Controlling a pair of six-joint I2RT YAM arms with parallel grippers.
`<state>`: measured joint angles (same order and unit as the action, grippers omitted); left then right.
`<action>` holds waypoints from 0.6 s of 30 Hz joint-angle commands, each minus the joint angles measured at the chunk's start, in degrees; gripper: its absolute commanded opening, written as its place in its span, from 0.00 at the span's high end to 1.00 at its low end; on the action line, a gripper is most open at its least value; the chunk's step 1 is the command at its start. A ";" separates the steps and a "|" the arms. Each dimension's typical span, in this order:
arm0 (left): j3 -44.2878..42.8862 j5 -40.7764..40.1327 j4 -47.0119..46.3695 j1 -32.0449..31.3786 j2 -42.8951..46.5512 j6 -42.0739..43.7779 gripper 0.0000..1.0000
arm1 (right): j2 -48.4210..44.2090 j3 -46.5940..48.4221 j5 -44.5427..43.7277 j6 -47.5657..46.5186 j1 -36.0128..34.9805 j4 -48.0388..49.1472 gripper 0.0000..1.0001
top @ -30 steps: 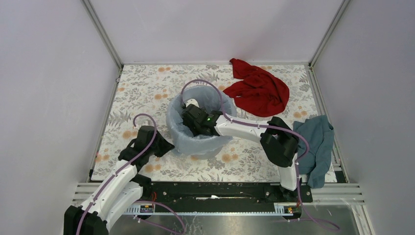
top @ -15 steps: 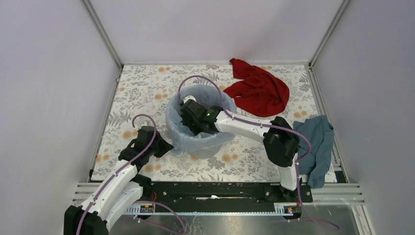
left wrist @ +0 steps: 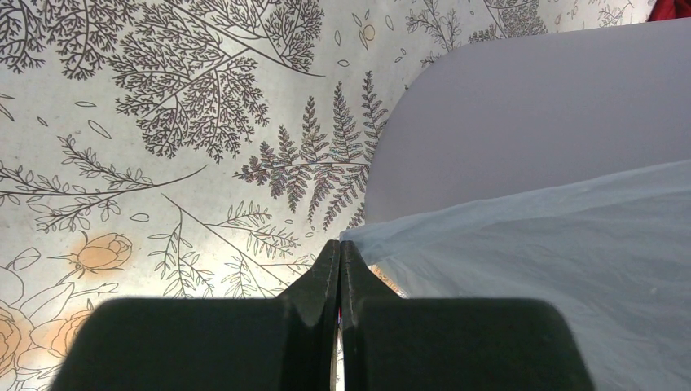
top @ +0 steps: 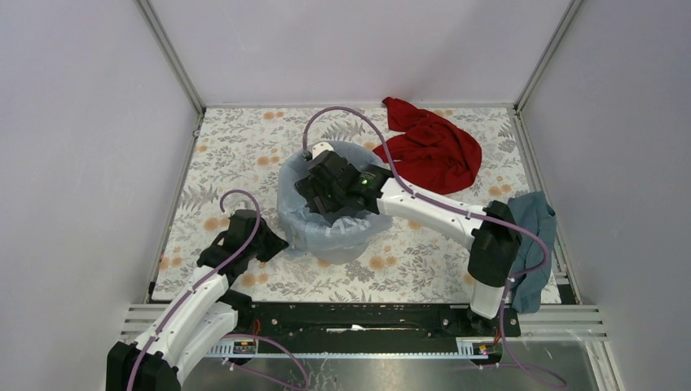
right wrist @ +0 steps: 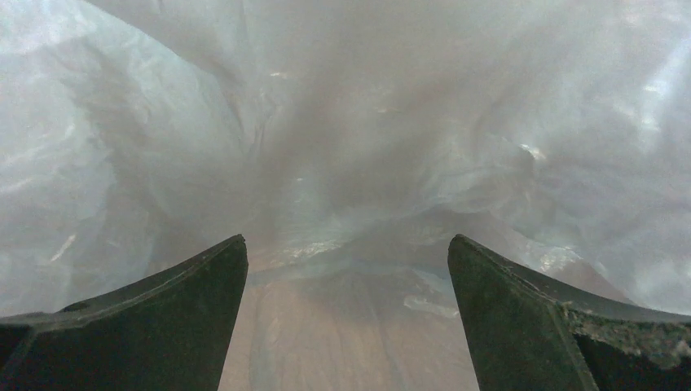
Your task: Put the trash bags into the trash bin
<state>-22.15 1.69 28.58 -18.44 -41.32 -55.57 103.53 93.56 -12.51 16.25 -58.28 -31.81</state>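
Observation:
The trash bin (left wrist: 530, 106) is a light-grey round tub standing mid-table. The pale-blue trash bag (top: 297, 221) lines it and drapes over its rim and outer wall. My right arm reaches down into the bin from the right, and its black wrist (top: 330, 186) hides the fingers from above. In the right wrist view my right gripper (right wrist: 346, 238) is open, holding nothing, and faces crinkled bag film (right wrist: 350, 122) and the brownish floor of the bag. My left gripper (left wrist: 341, 244) is low at the bin's near-left side (top: 273, 242). It is shut, and the bag's taut corner (left wrist: 521, 244) runs into its tips.
A red cloth (top: 428, 151) lies at the back right, close to the bin. A dark teal cloth (top: 530, 244) hangs over the mat's right edge beside the right arm's elbow. A floral mat (top: 236, 147) covers the table. Grey walls close in on three sides.
The right wrist has risen, and its elbow has swung out to the right. Its jaws have spread slightly wider. The left arm has not moved.

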 commanded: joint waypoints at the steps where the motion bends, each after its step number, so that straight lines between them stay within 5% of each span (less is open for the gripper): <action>1: -2.08 0.03 -1.92 -0.12 0.80 -0.15 0.99 | 3.20 -0.88 -0.16 -0.24 0.43 -1.05 0.01; 18: -3.49 -0.85 0.32 -0.11 1.79 0.59 0.99 | 10.96 -4.54 6.57 2.28 3.00 8.82 0.01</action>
<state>-22.72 1.65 29.06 -18.44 -40.40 -55.53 115.11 88.62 -7.49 17.69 -56.60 -24.67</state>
